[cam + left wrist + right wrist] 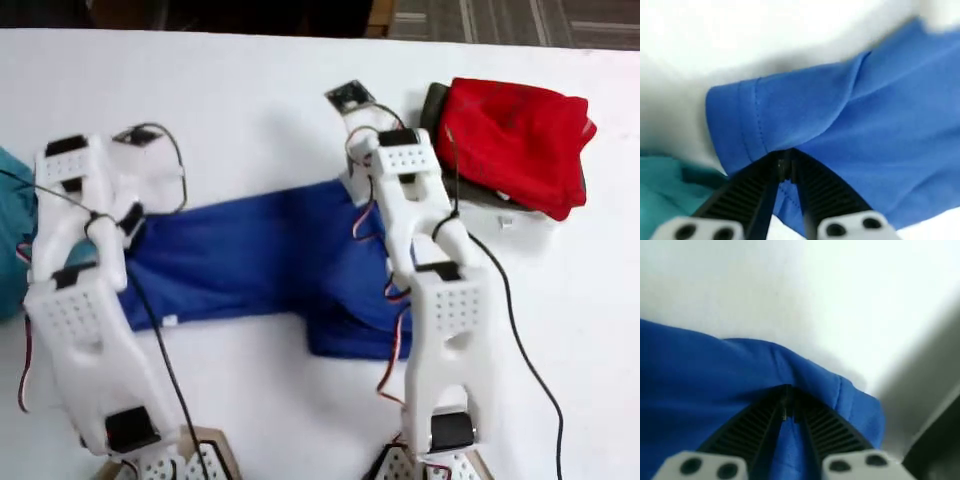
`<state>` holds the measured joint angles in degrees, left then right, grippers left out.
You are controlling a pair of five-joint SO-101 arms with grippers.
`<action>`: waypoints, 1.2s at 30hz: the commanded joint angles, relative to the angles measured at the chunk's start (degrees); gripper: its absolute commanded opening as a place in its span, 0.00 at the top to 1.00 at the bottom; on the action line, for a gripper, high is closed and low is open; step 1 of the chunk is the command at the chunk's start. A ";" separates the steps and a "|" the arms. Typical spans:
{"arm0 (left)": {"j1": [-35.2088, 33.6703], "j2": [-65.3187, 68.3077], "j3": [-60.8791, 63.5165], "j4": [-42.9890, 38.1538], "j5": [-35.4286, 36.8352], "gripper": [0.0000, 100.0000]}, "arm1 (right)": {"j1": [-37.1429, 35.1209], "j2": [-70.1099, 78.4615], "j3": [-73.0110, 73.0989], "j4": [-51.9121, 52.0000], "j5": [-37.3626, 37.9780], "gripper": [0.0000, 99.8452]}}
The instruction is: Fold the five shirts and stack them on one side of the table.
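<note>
— Where is the blue shirt right now?

— Spread across the middle of the table, stretched between the two arms, with a rumpled flap hanging toward the right arm's base.

— And the grips?

— The left gripper is clenched on a stitched hem at one end of it. The right gripper is clenched on the hem at the other end. Both bites look thin, right at the edge of the cloth.

— So what could go wrong?

— I'd worry first about a slip. With so little cloth between the jaws, a pull from one arm could tug the hem out of the other. If the arms lift unevenly, the shirt will likely twist and the fold come out crooked, and that rumpled flap may get trapped inside.

— Anything close by to hit?

— Yes. The red shirt sits folded on a dark cloth near the right gripper, so a wide swing could knock that pile askew. The teal shirt lies just beside the left end and could get dragged along.
</note>
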<state>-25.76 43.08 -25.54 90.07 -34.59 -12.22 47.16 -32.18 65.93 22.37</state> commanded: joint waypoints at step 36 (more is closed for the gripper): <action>0.44 -51.96 62.20 -25.23 0.00 0.97 | -0.22 -11.65 -27.43 35.47 -5.36 0.98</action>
<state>-25.93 -5.27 33.01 67.65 -34.95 -11.87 45.32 -65.93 100.04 17.54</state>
